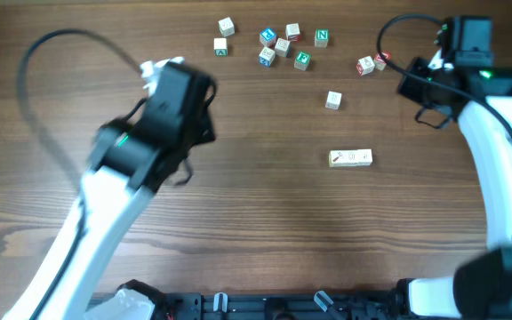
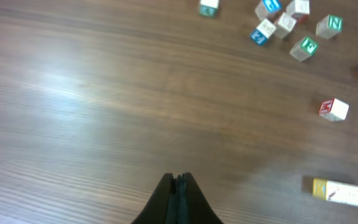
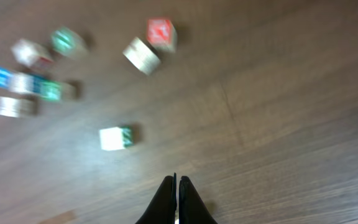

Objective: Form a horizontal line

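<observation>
Overhead shows the row of cubes (image 1: 351, 157) lying level on the table (image 1: 265, 222), with a lone cube (image 1: 332, 100) just above it. Left wrist adds the left gripper (image 2: 178, 186), pressed together, left of the row of cubes (image 2: 344, 192). Right wrist, blurred, shows the right gripper (image 3: 176, 186) pressed together and only loose cubes (image 3: 114, 138).

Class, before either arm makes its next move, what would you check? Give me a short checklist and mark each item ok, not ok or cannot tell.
1. The row of pale cubes lies level, left to right across the table: ok.
2. No gaps between the cubes in the row: cannot tell, too small.
3. The left gripper is shut and holds nothing: ok.
4. The right gripper is shut and holds nothing: ok.
5. Both arms are away from the row: ok.
6. The loose cube nearest the row is apart from it: ok.
</observation>
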`<control>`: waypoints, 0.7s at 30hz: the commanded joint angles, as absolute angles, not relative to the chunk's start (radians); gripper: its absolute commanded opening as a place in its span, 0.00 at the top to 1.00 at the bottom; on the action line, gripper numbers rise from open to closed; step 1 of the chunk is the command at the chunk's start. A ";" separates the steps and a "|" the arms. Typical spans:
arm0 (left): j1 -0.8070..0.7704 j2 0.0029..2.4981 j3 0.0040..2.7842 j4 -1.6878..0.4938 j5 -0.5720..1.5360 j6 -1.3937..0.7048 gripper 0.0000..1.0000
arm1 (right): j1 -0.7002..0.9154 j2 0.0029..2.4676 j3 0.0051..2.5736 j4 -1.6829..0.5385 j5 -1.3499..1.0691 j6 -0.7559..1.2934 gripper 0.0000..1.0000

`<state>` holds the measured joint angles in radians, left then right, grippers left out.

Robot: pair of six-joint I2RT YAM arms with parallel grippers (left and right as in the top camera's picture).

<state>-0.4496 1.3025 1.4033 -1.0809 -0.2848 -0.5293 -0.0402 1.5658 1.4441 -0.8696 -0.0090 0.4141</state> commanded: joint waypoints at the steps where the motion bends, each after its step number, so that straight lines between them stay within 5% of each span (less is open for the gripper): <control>1: -0.447 1.140 1.404 -1.160 -0.339 -0.532 0.96 | -0.039 1.428 1.464 -0.891 0.012 0.381 0.95; 3: -0.447 1.028 1.404 -1.214 -0.339 -0.532 0.96 | -0.039 1.328 1.464 -0.916 0.012 0.381 0.89; 5: -0.447 0.932 1.404 -1.252 -0.338 -0.532 0.75 | -0.039 1.254 1.464 -0.934 0.012 0.381 0.69; 7: -0.447 0.850 1.404 -1.282 -0.338 -0.532 0.00 | -0.039 1.176 1.464 -0.944 0.012 0.366 0.45; 12: -0.447 0.750 1.404 -1.350 -0.337 -0.532 0.00 | -0.039 1.093 1.464 -0.960 0.012 0.367 0.00; 21: -0.447 0.746 1.404 -1.370 -0.323 -0.532 0.00 | -0.039 1.161 1.464 -1.041 0.012 0.367 0.00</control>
<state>-0.4496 0.7467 1.4033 -1.3697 -0.3241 -0.5327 -0.0402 1.1282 1.4498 -1.0367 0.0017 0.3691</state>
